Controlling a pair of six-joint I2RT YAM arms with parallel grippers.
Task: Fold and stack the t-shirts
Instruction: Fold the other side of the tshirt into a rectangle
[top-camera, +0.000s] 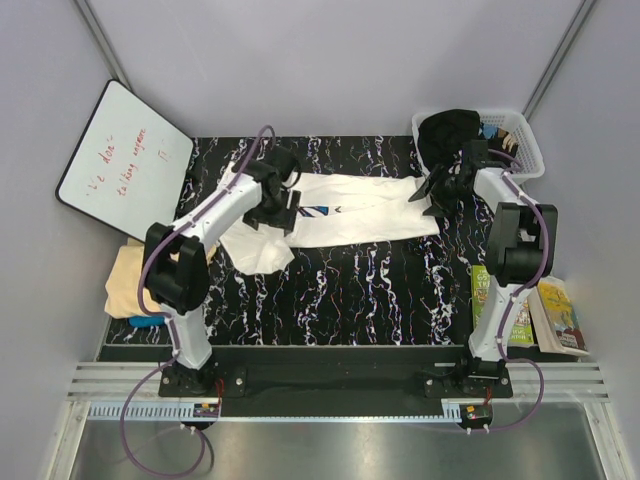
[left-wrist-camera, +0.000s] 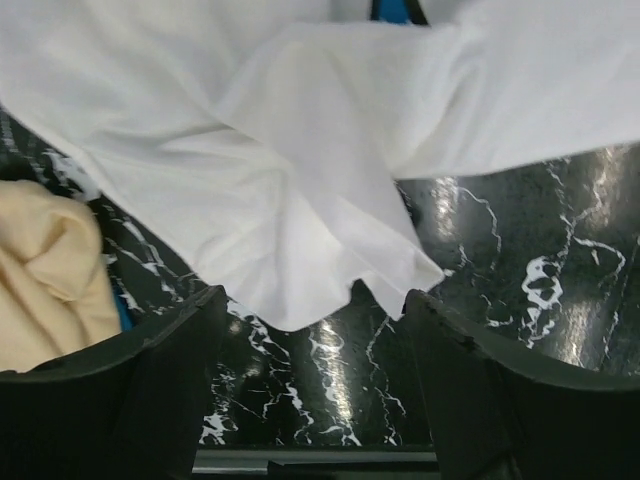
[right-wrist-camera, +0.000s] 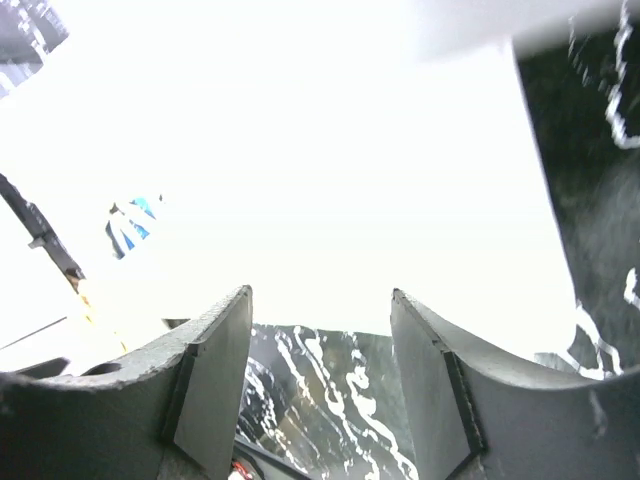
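- While I look down from above, the black marbled table (top-camera: 370, 290) fills my reach, from my bases at 6 o'clock to the back wall at 12.
- The white t-shirt (top-camera: 370, 215) lies flat on it as a long band just past centre toward 12 o'clock, with one loose flap spilling toward 8 o'clock.
- A whiteboard (top-camera: 120, 160) with red writing leans at 10 o'clock.
- A white basket (top-camera: 530, 150) holding dark cloth sits at 1 o'clock.
- The pale peach t-shirt (top-camera: 130, 280) lies bunched at 8 o'clock, at the table's edge.
- Some books (top-camera: 555, 315) lie at 4 o'clock.
- My left gripper (top-camera: 275, 205) hangs over the white shirt's 9 o'clock end. Its jaws are spread and empty, with bare table between them in the wrist view (left-wrist-camera: 315, 300).
- My right gripper (top-camera: 440, 190) hangs over the shirt's 3 o'clock end. It too is released and grasps nothing, and the hem lies just beyond the fingers (right-wrist-camera: 320, 295).
- The teal-blue t-shirt (top-camera: 148, 321) shows only as a sliver under the peach one.
- A blue print (top-camera: 318, 211) marks the white shirt near my left gripper.
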